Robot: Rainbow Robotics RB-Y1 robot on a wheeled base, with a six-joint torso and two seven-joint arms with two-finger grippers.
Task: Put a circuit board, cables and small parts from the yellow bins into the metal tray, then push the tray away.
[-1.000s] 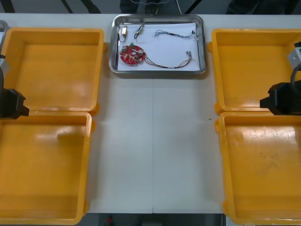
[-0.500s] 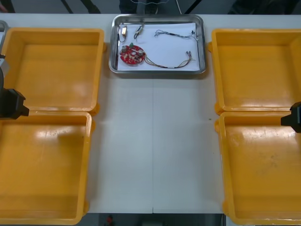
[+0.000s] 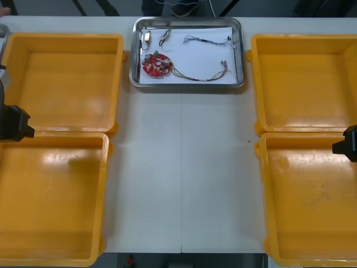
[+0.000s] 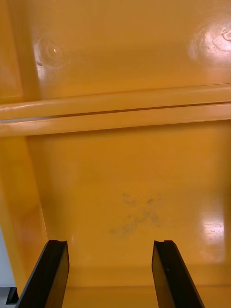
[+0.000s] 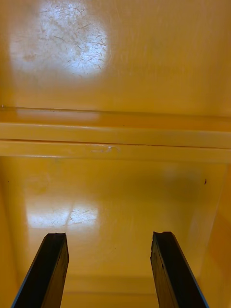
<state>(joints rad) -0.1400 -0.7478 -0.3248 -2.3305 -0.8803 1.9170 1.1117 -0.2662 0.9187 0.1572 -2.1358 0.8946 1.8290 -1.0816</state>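
Observation:
The metal tray [image 3: 241, 56] sits at the table's far middle, white inside. In it lie a round red circuit board [image 3: 156, 65], a red and yellow cable [image 3: 203, 74], a black cable [image 3: 207, 39] and small metal parts [image 3: 147, 37]. My left gripper [image 5: 111, 274] hangs open over the seam between the left yellow bins, nothing between its fingers. Its arm [image 3: 12, 123] shows at the left edge of the front view. My right gripper [image 4: 113, 274] is open over the near right yellow bin [image 4: 125, 192]; its arm [image 3: 348, 144] shows at the right edge.
Two yellow bins stand at each side: far left [image 3: 64, 39], near left [image 3: 106, 195], far right [image 3: 301, 39], near right [image 3: 265, 195]. All look bare inside. White table [image 3: 181, 167] lies between them. A shoe [image 3: 184, 8] shows beyond the far edge.
My right arm has drawn back toward the right edge, from over the far right bin to the seam between the right bins. The left arm and the tray have not moved.

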